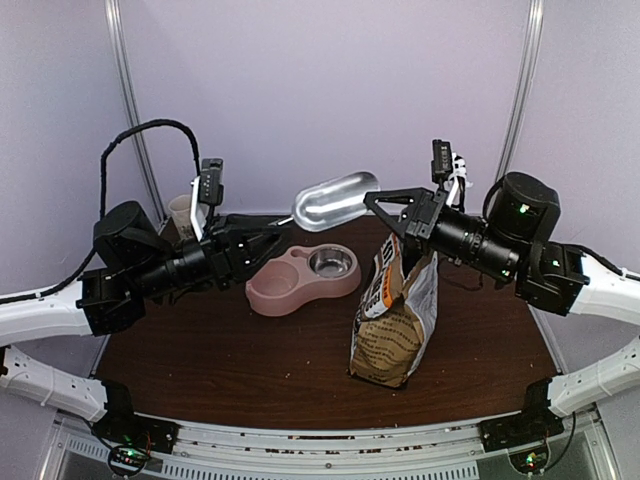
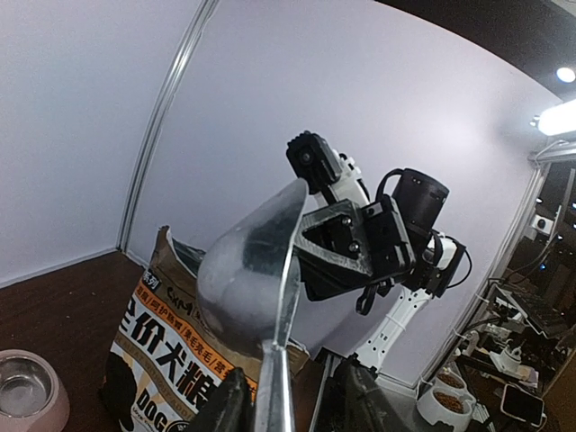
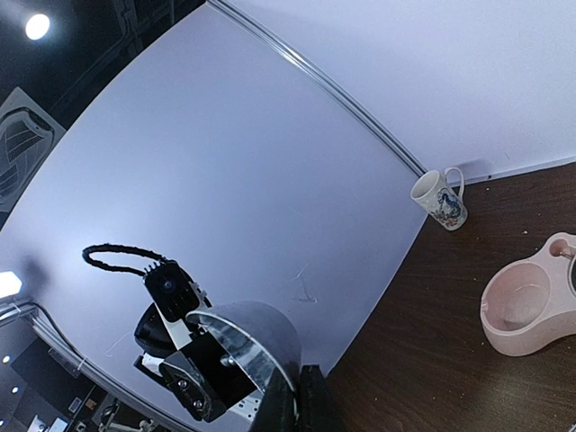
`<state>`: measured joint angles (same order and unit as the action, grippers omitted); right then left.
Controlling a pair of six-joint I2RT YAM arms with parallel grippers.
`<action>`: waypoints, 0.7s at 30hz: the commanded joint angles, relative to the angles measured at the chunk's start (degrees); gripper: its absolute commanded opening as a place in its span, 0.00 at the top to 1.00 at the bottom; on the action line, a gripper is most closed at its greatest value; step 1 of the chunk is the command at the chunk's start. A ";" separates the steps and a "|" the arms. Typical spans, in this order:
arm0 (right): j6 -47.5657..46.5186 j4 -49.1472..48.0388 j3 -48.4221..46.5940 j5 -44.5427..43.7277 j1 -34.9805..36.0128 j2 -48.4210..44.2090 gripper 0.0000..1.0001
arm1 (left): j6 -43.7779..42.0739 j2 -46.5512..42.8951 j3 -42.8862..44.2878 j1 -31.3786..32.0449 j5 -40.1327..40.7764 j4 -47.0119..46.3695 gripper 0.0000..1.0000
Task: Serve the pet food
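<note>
- We see the right gripper (image 1: 372, 200) clenched on the rim of a metal scoop (image 1: 335, 200), holding it in the air above the table (image 1: 230, 360).
- The left gripper (image 2: 295, 400) is at the scoop's other end. Its fingers (image 2: 232, 403) stand on either side of the handle (image 2: 274, 360) with a gap on one side, so they are not yet clamped on it.
- The scoop lies tilted between the two grippers, above the far edge of the bowl (image 1: 285, 285).
- We cannot see the pet food itself. The bag (image 1: 395, 320) stands upright under the right gripper, and its inside is hidden from us.
- The bowl is pink with two wells and sits left of the bag, apart from it. A steel dish (image 1: 333, 262) fills its right well.
- A mug (image 3: 439, 200) stands at the table's far left corner, behind the left arm.
</note>
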<state>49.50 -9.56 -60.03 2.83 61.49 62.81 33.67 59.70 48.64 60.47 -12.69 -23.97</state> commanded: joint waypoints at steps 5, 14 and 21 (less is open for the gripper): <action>-1.04 0.94 -2.52 -1.59 0.73 0.29 1.00 | 0.62 0.22 0.05 -0.04 1.09 -3.34 0.53; -1.49 2.17 -3.04 -2.24 0.93 0.83 1.00 | 1.11 0.68 -0.02 -0.07 0.73 -4.11 0.58; -1.46 2.27 -2.66 -2.78 0.92 0.40 1.00 | 1.39 0.90 -0.21 0.00 0.91 -4.60 0.71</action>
<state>49.10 -6.87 -60.84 1.78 62.02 63.66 34.87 60.38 48.62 60.47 -12.12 -24.45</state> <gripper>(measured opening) 0.032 0.313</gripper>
